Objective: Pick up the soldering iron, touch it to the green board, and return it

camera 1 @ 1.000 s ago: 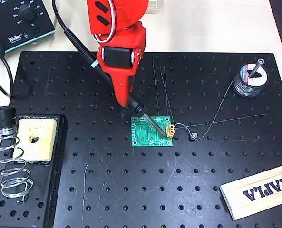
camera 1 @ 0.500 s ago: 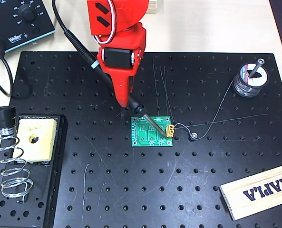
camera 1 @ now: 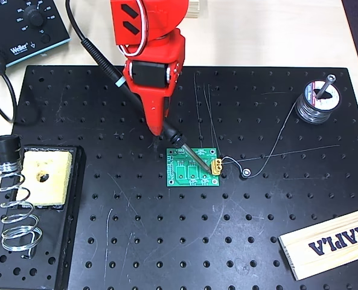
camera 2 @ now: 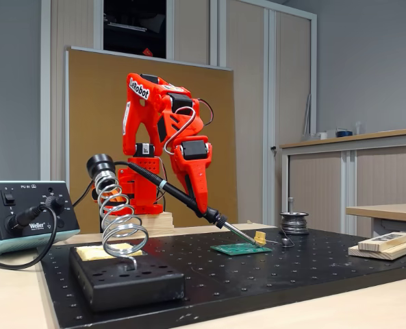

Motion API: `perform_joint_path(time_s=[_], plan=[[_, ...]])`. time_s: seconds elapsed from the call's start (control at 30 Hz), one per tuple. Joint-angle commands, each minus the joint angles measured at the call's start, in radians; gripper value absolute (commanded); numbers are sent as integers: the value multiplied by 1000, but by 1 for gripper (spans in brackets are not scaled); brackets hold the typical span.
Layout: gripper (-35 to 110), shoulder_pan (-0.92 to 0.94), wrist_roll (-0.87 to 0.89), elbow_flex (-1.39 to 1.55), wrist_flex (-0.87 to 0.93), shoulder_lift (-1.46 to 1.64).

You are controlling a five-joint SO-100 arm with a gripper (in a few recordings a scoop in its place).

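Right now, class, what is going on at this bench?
A red robot arm's pincer is shut on the soldering iron, held slanting down over the black perforated plate. Its metal tip sits at the yellow connector on the edge of the green board; actual contact is too fine to confirm. The coil-spring holder stands empty beside the yellow sponge.

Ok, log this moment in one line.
red gripper: shut on black pen-shaped soldering iron | tip: over small green circuit board beside yellow connector
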Motion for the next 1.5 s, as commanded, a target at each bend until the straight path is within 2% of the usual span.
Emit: perform_joint_path(time_s=[0.0,1.47], plan=[[0,-20,23,-2,2,34],[0,-14,21,8,5,44]])
